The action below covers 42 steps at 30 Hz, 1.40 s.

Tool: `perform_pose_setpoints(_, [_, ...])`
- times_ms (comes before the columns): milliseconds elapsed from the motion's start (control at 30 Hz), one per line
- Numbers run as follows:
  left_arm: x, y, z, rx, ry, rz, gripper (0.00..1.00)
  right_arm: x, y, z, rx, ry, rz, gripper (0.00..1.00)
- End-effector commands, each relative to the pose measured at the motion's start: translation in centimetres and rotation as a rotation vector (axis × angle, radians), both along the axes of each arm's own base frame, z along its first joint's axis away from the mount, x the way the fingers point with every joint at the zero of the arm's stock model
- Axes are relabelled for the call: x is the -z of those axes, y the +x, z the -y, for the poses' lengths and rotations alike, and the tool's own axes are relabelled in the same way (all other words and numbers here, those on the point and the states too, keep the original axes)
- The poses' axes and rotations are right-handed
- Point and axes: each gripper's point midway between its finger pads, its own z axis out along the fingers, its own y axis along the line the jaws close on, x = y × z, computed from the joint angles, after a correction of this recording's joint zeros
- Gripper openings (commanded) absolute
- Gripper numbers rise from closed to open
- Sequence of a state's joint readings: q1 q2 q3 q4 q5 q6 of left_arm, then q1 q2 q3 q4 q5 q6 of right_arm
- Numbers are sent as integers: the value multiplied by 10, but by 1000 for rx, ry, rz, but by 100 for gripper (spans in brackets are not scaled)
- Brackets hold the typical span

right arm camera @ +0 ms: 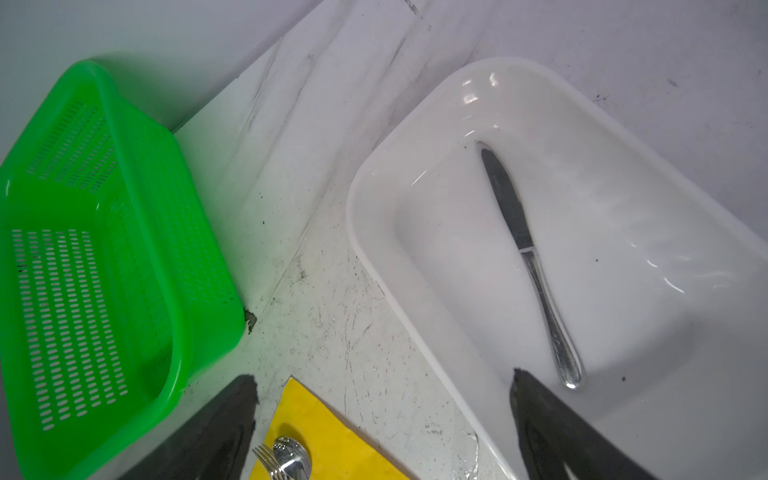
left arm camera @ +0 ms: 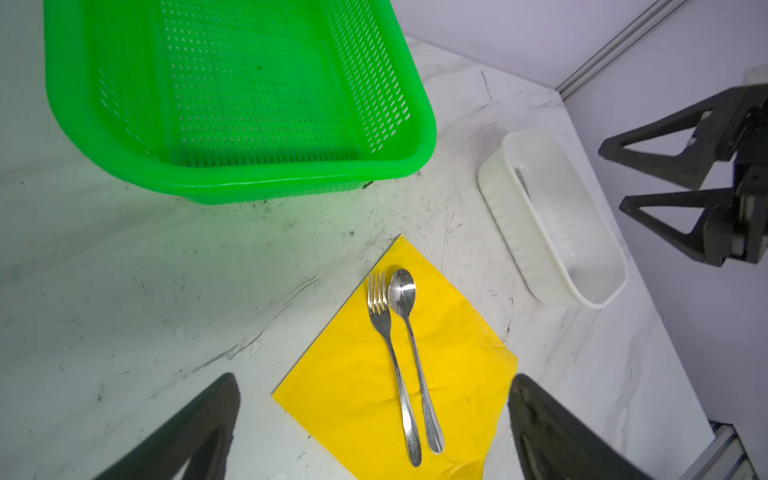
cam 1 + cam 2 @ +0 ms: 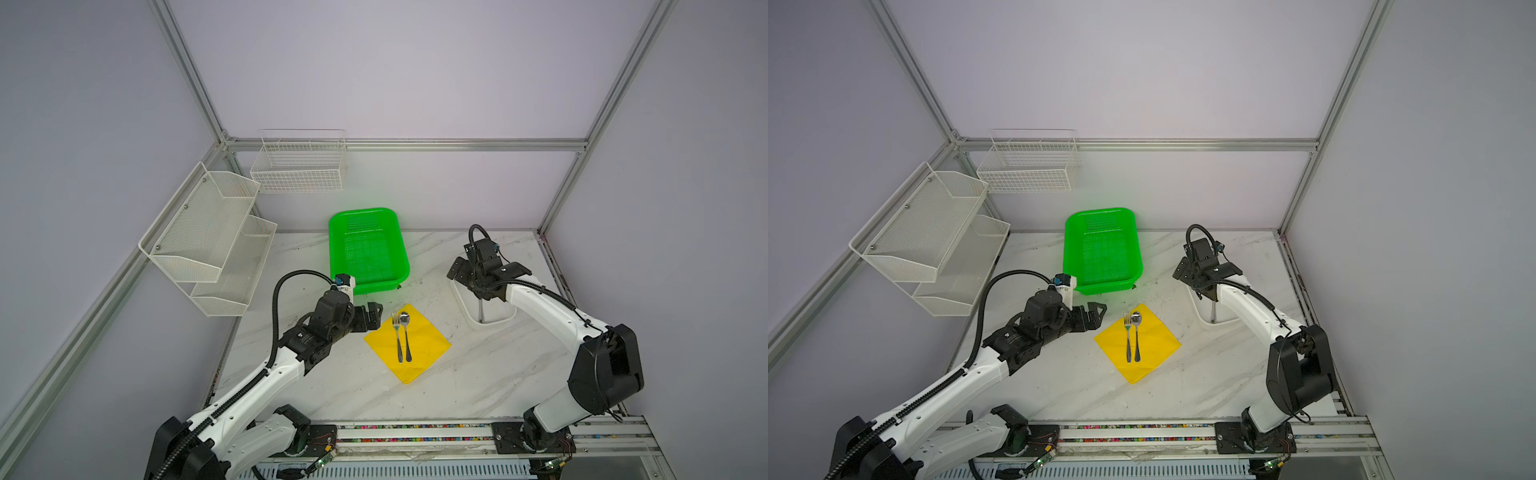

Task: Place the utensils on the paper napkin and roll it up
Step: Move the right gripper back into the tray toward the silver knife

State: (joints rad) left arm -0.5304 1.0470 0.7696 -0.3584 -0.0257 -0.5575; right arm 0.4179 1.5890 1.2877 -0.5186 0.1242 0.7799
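Note:
The yellow paper napkin [image 3: 419, 349] [image 3: 1152, 347] [image 2: 365, 395] lies cornerwise on the marble table. A fork [image 3: 397, 338] [image 2: 390, 357] and a spoon [image 3: 406, 332] [image 2: 409, 324] lie side by side on it, heads toward the basket. The knife [image 1: 528, 257] [image 3: 481, 311] lies in the white tray [image 1: 374, 249] [image 3: 494, 323]. My left gripper [image 3: 374, 318] [image 2: 374, 378] hovers open at the napkin's left corner, holding nothing. Open and empty too, my right gripper [image 1: 382, 378] [image 3: 471, 282] hangs over the tray's near-left edge, one finger just short of the knife's handle end.
An empty green basket [image 3: 368, 253] [image 1: 104, 270] stands behind the napkin. White wire racks [image 3: 208, 237] hang on the left wall and a wire basket [image 3: 299, 166] at the back. An aluminium rail [image 3: 415, 432] runs along the table's front edge.

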Motion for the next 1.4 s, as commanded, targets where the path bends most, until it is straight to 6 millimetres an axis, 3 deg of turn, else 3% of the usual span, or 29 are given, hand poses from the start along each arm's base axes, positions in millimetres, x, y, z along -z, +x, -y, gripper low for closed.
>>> perform_pose_setpoints(0, [-49, 4, 8, 93, 31, 76, 100, -1, 9, -7, -37, 9, -19, 94])
perform_pose_setpoints(133, [-31, -2, 14, 134, 31, 27, 100, 15, 5, 1, -73, -54, -75, 90])
perform_pose_setpoints(333, [-22, -17, 33, 259, 22, -129, 100, 16, 0, 6, -126, -54, -95, 87])
perform_pose_setpoints(500, [-17, -16, 60, 322, -93, -199, 96, 47, 2, 18, -152, -121, -256, 70])
perform_pose_setpoints(600, [-16, -12, 75, 356, -139, -255, 92, 65, 4, 41, -101, -262, -336, 68])
perform_pose_setpoints(700, [-13, -5, 84, 365, -165, -288, 89, 85, 6, 53, -100, -267, -391, 63])
perform_pose_setpoints(767, [-15, -2, 89, 371, -176, -297, 88, 87, 7, 62, -76, -292, -404, 60])
perform_pose_setpoints(1067, [-23, 8, 94, 362, -187, -270, 88, 101, 3, 81, -85, -282, -426, 56])
perform_pose_setpoints(1133, [-11, 10, 97, 364, -182, -305, 88, 105, 8, 83, -91, -227, -409, 51])
perform_pose_setpoints(1367, [-14, 7, 96, 358, -186, -300, 88, 115, 30, 87, -119, -147, -382, 45])
